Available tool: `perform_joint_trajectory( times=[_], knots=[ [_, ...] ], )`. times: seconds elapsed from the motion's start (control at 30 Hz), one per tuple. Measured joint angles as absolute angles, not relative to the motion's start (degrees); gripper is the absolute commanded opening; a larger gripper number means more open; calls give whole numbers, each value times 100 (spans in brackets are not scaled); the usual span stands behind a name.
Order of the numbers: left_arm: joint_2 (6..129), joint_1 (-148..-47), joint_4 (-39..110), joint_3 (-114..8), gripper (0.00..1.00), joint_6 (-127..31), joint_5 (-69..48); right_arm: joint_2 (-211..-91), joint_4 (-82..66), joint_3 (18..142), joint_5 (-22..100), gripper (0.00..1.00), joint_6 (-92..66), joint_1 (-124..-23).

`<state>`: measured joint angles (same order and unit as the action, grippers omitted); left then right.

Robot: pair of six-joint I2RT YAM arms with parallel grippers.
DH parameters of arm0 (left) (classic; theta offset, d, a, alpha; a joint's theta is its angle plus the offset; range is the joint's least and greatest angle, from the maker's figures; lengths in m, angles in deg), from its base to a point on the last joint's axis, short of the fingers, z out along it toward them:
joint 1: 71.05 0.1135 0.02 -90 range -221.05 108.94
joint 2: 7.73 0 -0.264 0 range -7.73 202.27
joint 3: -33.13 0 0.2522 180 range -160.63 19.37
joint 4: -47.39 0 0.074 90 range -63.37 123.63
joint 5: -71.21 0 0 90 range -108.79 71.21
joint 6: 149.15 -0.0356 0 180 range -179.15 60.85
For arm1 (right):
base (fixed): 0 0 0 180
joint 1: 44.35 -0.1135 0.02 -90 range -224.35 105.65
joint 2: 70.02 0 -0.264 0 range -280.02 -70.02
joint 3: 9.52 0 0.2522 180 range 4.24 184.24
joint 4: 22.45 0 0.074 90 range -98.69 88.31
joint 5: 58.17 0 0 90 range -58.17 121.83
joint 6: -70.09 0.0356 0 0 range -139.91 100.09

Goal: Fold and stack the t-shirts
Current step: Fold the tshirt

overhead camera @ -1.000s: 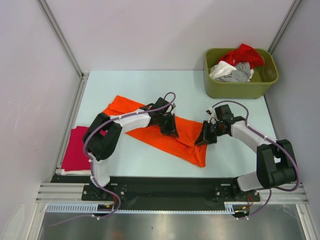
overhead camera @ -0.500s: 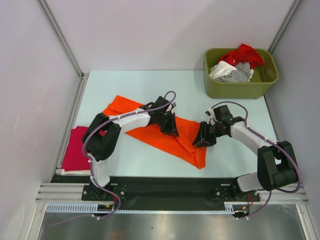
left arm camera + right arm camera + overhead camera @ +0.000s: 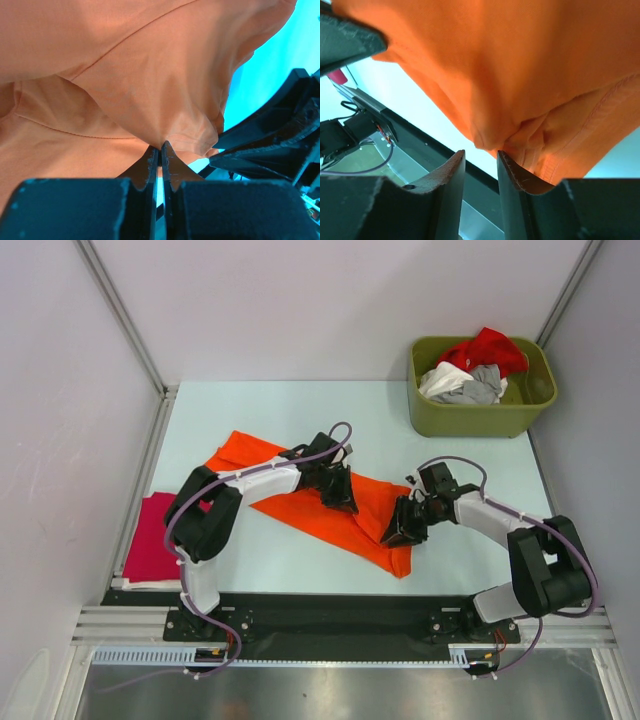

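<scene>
The bright orange t-shirt (image 3: 335,528) lies spread diagonally across the middle of the table. My left gripper (image 3: 347,504) is shut on a pinch of its cloth (image 3: 165,100), with the jaws pressed together (image 3: 160,146). My right gripper (image 3: 393,534) is at the shirt's right edge. Its jaws stand slightly apart (image 3: 481,152), and a puckered bunch of orange cloth (image 3: 520,75) sits just at the tips, not between them. A magenta-red t-shirt (image 3: 150,535) lies flat at the table's left edge.
The olive-green bin (image 3: 470,420) stands at the back right. It holds a red t-shirt (image 3: 485,348), a white one (image 3: 442,378) and a grey one (image 3: 482,390). A dark rail (image 3: 330,605) runs along the near edge of the table.
My right gripper has moved toward the near edge, onto the orange shirt's right edge. The left gripper has stayed put, still shut on the cloth.
</scene>
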<state>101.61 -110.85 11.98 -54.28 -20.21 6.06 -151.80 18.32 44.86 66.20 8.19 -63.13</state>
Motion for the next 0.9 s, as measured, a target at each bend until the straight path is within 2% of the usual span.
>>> perform_joint_trajectory(
  times=[0.17,0.27,0.3,0.33,0.67,0.9],
  knots=[
    [10159,-11085,1200,-5428,7,-2021,610,-15468,1535,4484,6631,34,928,-6333],
    [10159,-11085,1200,-5428,7,-2021,612,-15538,1419,4484,6653,18,1007,-6348],
    [10159,-11085,1200,-5428,7,-2021,612,-15553,1382,4486,6682,2,1024,-6353],
    [10159,-11085,1198,-5428,6,-2021,612,-15566,1336,4486,6719,0,1040,-6364],
    [10087,-11085,1167,-5235,4,-2165,599,-15147,1674,4499,6983,0,1013,-6407],
    [9938,-11078,1007,-5030,7,-2283,584,-14930,1714,4388,7062,0,1011,-6412]
  ],
)
